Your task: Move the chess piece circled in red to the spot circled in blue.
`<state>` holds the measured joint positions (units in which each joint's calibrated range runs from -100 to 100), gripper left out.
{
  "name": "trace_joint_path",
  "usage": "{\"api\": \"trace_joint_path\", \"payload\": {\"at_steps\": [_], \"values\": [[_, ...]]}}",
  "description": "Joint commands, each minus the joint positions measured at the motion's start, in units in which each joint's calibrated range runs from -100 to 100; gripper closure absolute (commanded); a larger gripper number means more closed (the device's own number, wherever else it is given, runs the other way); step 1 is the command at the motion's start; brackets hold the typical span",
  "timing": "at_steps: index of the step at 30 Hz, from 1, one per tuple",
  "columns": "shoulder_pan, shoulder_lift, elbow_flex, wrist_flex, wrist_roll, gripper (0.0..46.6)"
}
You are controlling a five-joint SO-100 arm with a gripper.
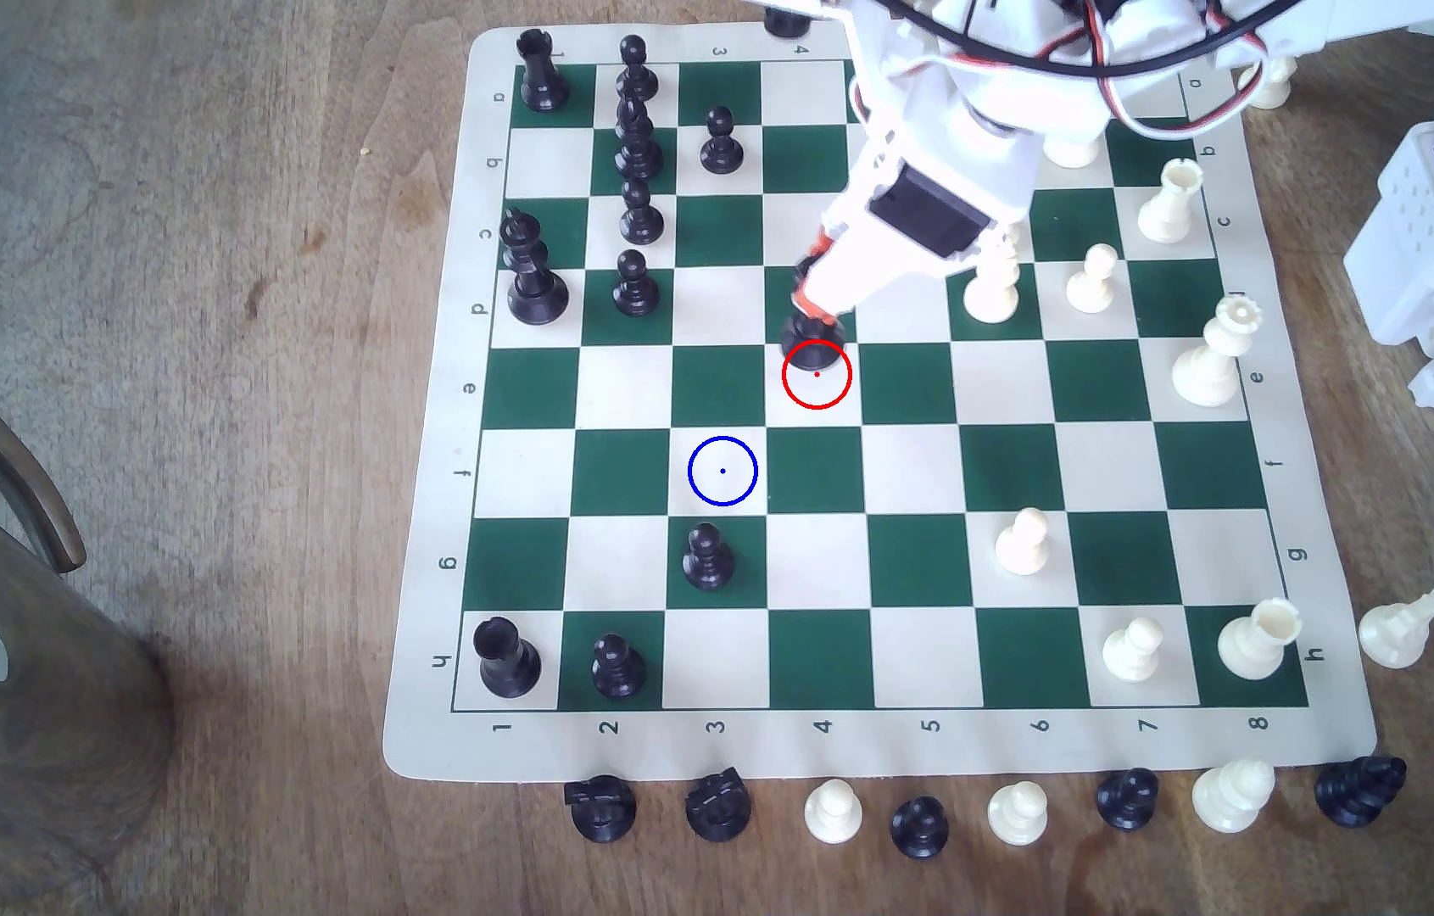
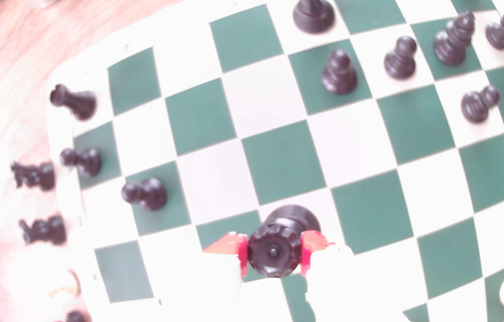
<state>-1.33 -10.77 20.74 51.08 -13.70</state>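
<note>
- The pincer (image 2: 273, 252) grips the black queen (image 2: 275, 250) by its notched top, with 1 red pad (image 2: 309, 244) on each side.
- In the exterior view, the queen (image 1: 812, 339) stands at the far edge of the red ring (image 1: 817, 375), near the board's (image 1: 907, 749) middle.
- The blue-ringed square (image 1: 723, 471) lies nearer and to the exterior view's left, with a black pawn (image 1: 707, 555) just on the near side of it.

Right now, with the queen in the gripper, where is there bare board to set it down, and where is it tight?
The gripper is clamped on the black queen. The blue-ringed square is bare, as are its whole rank and the squares toward the red ring. Only a black pawn borders it on the near side. The black pawn column at the exterior view's upper left is crowded.
</note>
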Motion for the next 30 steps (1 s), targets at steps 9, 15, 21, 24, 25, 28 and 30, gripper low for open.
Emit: {"api": "trace_joint_path", "payload": {"at_steps": [9, 15, 21, 24, 25, 28, 30], "values": [[-7.2, 9.2, -24.8, 3.6, 1.1, 46.4], [-8.4, 17.4, -29.8, 3.2, 1.4, 46.2], [-6.2, 21.5, -29.8, 1.8, 2.0, 46.4], [-5.4, 21.6, -29.3, 1.1, 2.0, 46.4], [-5.3, 21.8, -29.3, 1.1, 2.0, 46.4], [-5.0, 22.2, -29.3, 0.5, 2.0, 46.0], [-4.8, 22.3, -28.7, -0.2, 2.0, 45.4]]}}
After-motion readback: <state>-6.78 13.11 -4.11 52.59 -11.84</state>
